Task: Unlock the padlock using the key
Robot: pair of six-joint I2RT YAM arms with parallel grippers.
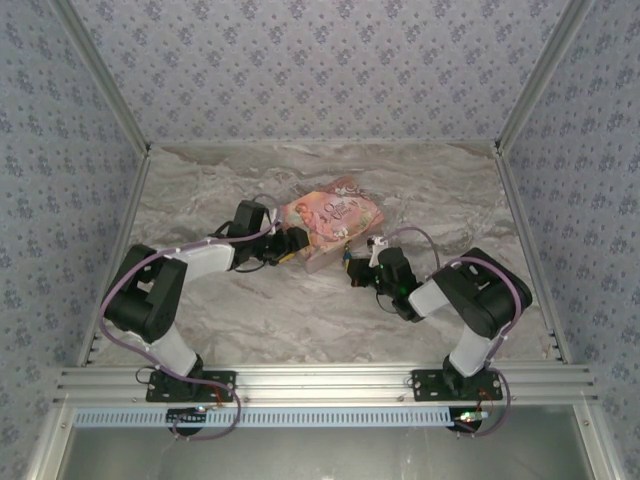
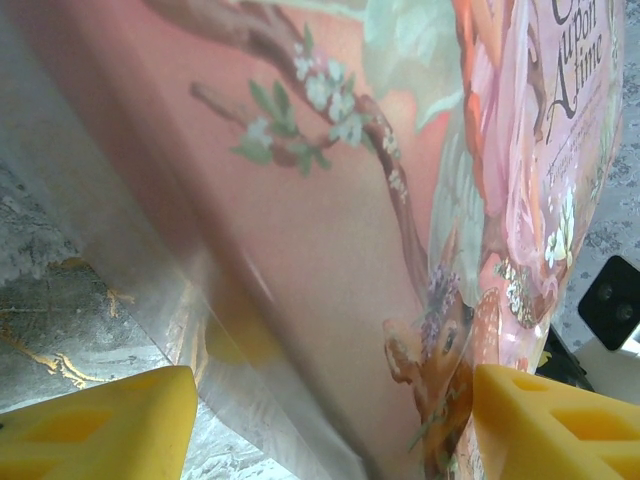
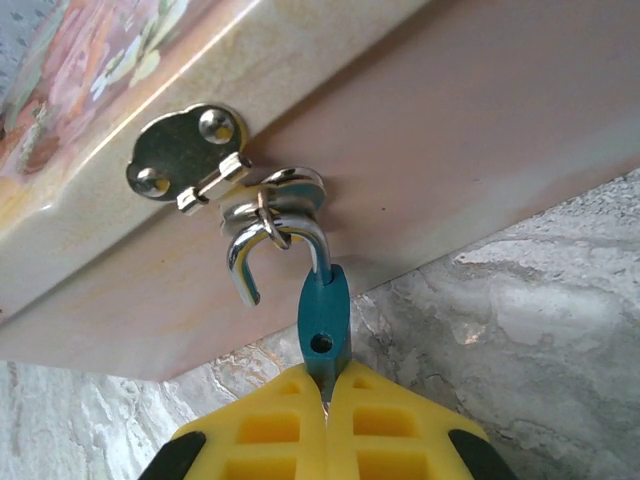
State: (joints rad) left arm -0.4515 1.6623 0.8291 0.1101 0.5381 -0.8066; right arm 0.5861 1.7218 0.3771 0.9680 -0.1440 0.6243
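Note:
The teal padlock (image 3: 325, 310) hangs by its silvery shackle (image 3: 252, 262) from the metal hasp (image 3: 190, 160) on the front of the pink box (image 1: 335, 215). One shackle end is out of the body and hooks free. My right gripper (image 3: 325, 385) is shut at the padlock's bottom, with a thin silvery sliver of the key (image 3: 325, 398) between its yellow fingers. In the top view that right gripper (image 1: 357, 270) sits at the box's front edge. My left gripper (image 2: 330, 420) straddles the pink box (image 2: 330, 230) at its left corner, both fingers against it; from above, the left gripper (image 1: 288, 245) is there too.
The box lies on the marble-patterned table (image 1: 250, 320) near the middle. Patterned walls close off the back and both sides. Metal rails run along the table's side edges (image 1: 525, 250). A black part of the right arm (image 2: 612, 300) shows past the box.

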